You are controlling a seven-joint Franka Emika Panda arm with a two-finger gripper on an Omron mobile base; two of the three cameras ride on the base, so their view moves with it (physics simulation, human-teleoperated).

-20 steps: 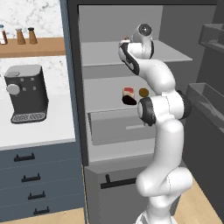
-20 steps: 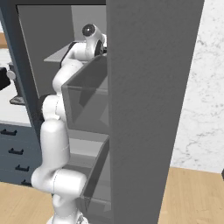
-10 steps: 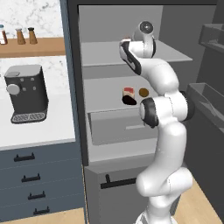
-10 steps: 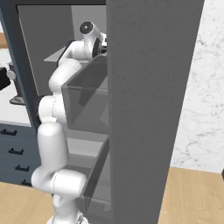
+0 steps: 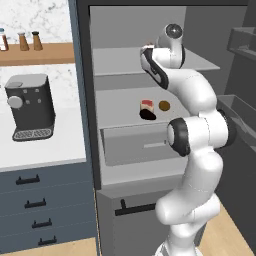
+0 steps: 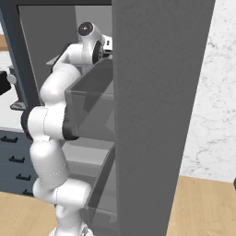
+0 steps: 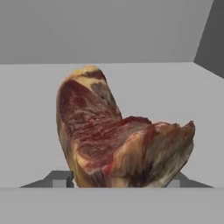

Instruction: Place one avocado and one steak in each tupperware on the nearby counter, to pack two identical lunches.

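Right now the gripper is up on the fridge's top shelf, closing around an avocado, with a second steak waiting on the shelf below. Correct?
Not quite. The hand view shows a raw steak between the fingertips, not an avocado. The rest holds: the gripper is at the top shelf, and another steak lies on the shelf below.

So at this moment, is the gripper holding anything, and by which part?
The steak stands between the gripper's finger tips, with its lower edge down between them. Whether they actually clamp it cannot be told.
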